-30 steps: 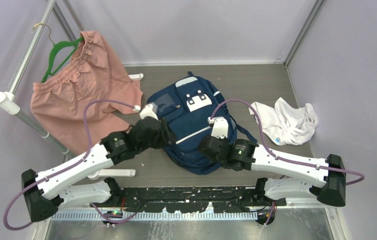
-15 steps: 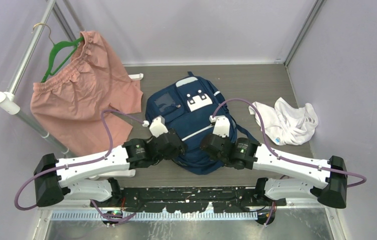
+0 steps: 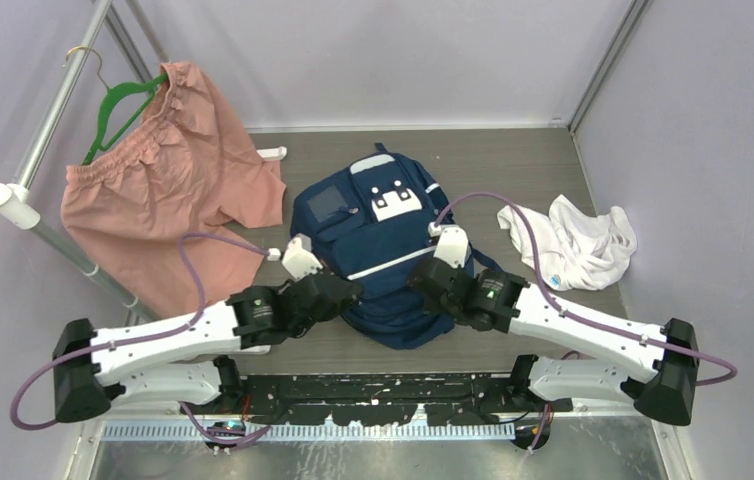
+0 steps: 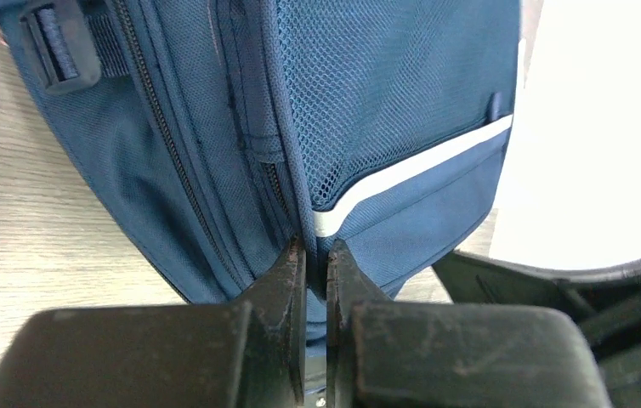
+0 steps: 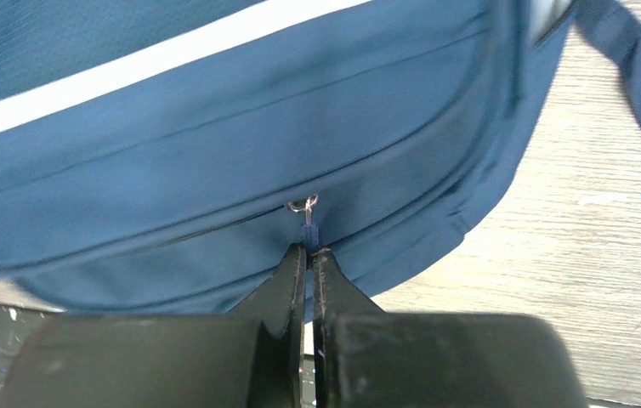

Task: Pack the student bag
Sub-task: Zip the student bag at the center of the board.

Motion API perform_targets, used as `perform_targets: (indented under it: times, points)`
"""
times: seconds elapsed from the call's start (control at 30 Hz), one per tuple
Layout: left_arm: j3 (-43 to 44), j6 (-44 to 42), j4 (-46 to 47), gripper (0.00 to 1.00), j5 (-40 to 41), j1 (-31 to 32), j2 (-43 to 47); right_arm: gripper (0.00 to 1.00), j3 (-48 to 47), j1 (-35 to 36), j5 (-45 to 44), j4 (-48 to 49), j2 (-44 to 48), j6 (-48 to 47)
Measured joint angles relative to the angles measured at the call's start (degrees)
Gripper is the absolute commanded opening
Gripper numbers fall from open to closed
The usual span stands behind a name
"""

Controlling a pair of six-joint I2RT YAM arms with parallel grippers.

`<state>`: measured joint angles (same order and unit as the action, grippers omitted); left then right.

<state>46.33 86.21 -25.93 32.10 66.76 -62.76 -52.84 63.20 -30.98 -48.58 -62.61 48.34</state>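
My left gripper (image 4: 315, 248) has its two black fingers pressed together on a seam fold at the side of the student bag (image 3: 378, 240), just below a mesh pocket (image 4: 385, 93) and a white reflective stripe (image 4: 419, 166). My right gripper (image 5: 304, 252) is also pressed together, pinching the small blue zipper pull (image 5: 304, 224) that hangs from a metal ring on the bag's lower zip line.

The navy bag lies flat in the middle of the table (image 3: 513, 160), front pocket and white patch facing up, between the two arms, which reach in from the near edge and meet it at its near corners. A loose strap (image 5: 632, 68) trails off its side onto the surface.

The table top is grey with a wood grain. To the right of the bag, apart from it, sits a crumpled white cloth (image 3: 573, 245). To the left, pink shorts (image 3: 168, 190) hang from a green hanger (image 3: 113, 110) on a slanted metal rail (image 3: 53, 120), their lower part draped over the table. Plain pale lilac walls (image 3: 403, 60) close in the back and both sides.
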Motion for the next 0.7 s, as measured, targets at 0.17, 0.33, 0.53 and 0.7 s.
perform_targets:
  times: [0.17,0.33,0.53,0.7]
  points:
    - [-3.8,-2.5,-3.3,0.00,4.1,-0.1,11.8,0.01,1.0,-8.9,4.5,1.4,3.9,-1.0]
    - [-5.7,-7.4,-8.6,0.00,4.0,-2.9,22.8,0.01,1.4,-13.1,11.0,4.3,5.0,-3.2]
    - [-4.9,-14.9,-12.4,0.01,0.5,-7.7,25.0,0.01,1.4,-19.6,20.3,11.4,-0.9,-8.3]
    - [0.9,-25.2,-15.7,0.31,-1.9,-9.0,19.3,0.01,1.1,-23.3,26.5,14.5,-4.0,-12.7]
